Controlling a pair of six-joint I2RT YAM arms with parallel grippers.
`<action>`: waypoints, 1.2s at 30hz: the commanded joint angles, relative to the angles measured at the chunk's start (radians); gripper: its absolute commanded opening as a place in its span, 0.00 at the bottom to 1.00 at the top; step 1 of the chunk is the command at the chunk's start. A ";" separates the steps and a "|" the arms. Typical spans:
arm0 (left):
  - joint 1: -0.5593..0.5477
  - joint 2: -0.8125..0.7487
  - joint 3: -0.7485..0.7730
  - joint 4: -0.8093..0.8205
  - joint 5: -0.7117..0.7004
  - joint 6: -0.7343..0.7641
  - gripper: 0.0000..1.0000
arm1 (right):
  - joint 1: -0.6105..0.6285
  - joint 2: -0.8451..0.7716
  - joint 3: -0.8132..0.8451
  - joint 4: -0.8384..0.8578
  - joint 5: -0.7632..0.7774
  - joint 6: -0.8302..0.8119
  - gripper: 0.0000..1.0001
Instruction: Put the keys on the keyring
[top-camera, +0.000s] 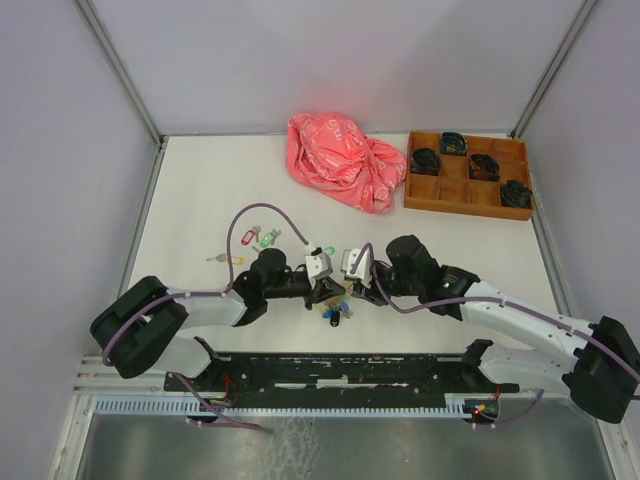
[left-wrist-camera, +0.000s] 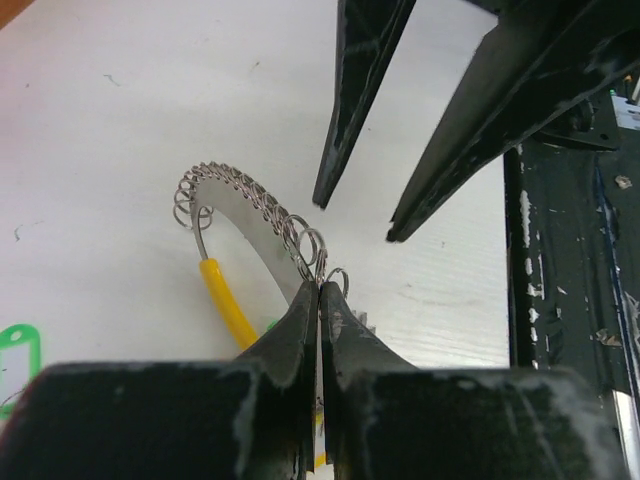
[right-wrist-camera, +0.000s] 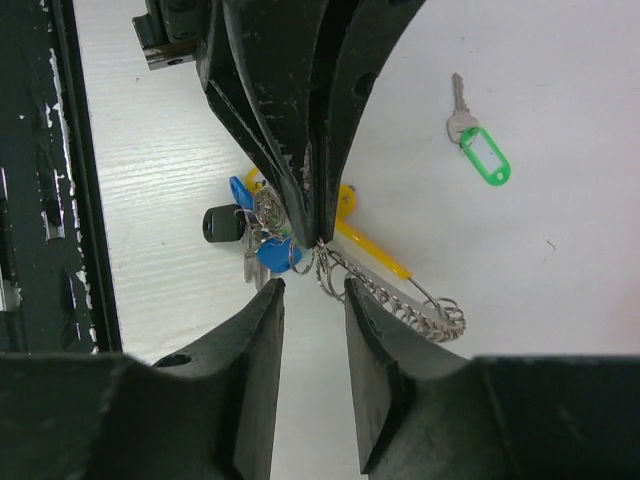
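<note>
The keyring (left-wrist-camera: 250, 195) is a loop of small silvery rings with a yellow band (left-wrist-camera: 222, 300). It hangs just above the table. My left gripper (left-wrist-camera: 320, 287) is shut on the rings at one end of the keyring (right-wrist-camera: 420, 312). A bunch of keys (right-wrist-camera: 268, 250) with blue and yellow tags and a black head hangs beside the pinch. My right gripper (right-wrist-camera: 313, 287) stands open just short of the rings, touching nothing. In the top view both grippers (top-camera: 322, 290) (top-camera: 352, 290) meet tip to tip over the bunched keys (top-camera: 335, 312).
Loose keys lie on the table: a green-tagged one (right-wrist-camera: 480, 150) (top-camera: 325, 250), another green one (top-camera: 266, 238) and a yellow-tagged one (top-camera: 230, 260). A pink bag (top-camera: 340, 160) and a wooden tray (top-camera: 466, 207) of black bundles sit at the back. A black rail (top-camera: 340, 370) runs along the near edge.
</note>
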 joint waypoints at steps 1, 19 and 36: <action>0.002 -0.047 0.019 0.031 -0.061 0.055 0.03 | 0.002 -0.090 -0.028 0.063 0.088 0.121 0.40; -0.003 -0.104 -0.014 0.034 -0.119 0.068 0.03 | 0.001 -0.053 -0.167 0.406 0.039 0.107 0.28; -0.007 -0.092 0.002 0.004 -0.082 0.077 0.03 | 0.001 0.030 -0.138 0.414 0.001 0.033 0.23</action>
